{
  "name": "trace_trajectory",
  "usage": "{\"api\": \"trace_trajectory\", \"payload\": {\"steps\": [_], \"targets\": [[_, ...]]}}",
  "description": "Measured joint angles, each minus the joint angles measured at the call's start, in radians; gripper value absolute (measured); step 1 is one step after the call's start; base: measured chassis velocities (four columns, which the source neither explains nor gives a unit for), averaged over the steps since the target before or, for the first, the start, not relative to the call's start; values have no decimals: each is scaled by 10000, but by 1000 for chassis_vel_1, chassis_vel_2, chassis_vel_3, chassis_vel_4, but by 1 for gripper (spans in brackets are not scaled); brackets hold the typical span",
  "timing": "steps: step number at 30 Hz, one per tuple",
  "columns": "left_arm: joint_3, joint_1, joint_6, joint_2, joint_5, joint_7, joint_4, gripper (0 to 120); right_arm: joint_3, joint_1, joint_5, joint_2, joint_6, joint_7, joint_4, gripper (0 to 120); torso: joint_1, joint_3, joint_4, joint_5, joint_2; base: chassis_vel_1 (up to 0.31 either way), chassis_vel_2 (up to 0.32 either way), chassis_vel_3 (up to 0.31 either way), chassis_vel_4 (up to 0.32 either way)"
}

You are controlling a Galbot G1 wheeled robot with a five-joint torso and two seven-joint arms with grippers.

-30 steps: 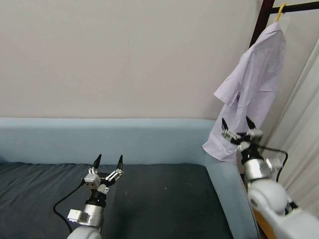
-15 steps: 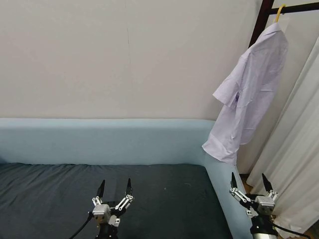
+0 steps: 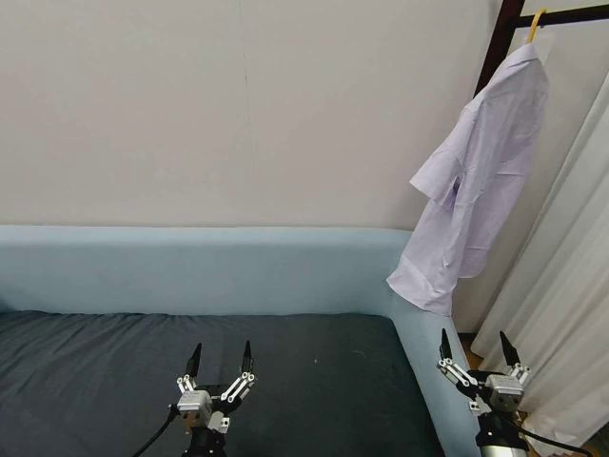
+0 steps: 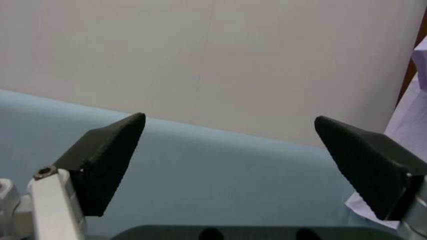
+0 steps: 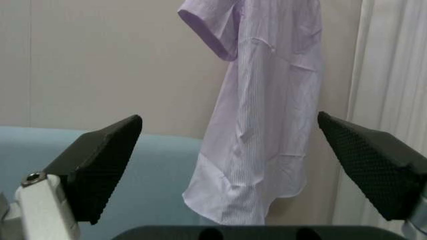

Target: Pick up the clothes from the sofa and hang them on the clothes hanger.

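Both grippers stand spread wide with nothing held; the left gripper [image 3: 221, 354] is low over the dark seat of the sofa [image 3: 95, 371], the right gripper [image 3: 473, 343] low just past the sofa's end arm, near the white curtain [image 3: 571, 314]; each points up and away from the robot.

Farther off, in front of the light-blue backrest's right end, the shirt [image 3: 481, 171] hangs from a yellow hanger [image 3: 536, 21] hooked on the dark rack [image 3: 497, 43]; its hem drapes down to the sofa's far corner, and whether it touches there I cannot tell; beyond is the plain wall [image 3: 238, 105].

By my reading the hanging is done and what remains is a clean finish; that calls for keeping the right gripper below and apart from the hem so that nothing snags and drags the hook off the rack, keeping it off the curtain too, and checking that the collar sits evenly on the hanger, since one sleeve juts out to the side.

Counted: two grippers; one sofa; one shirt; one hanger; one rack; one curtain.
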Motion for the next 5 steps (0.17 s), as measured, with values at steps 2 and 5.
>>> {"api": "trace_trajectory", "payload": {"steps": [2, 5], "targets": [[1, -3, 0, 2, -4, 3, 4, 100, -3, 7, 5, -3, -5, 1, -2, 100, 0, 0, 0, 0, 0, 0, 0, 0, 0], [3, -10, -3, 7, -12, 8, 12, 100, -10, 24, 17, -9, -14, 6, -7, 100, 0, 0, 0, 0, 0, 0, 0, 0, 0]]}}
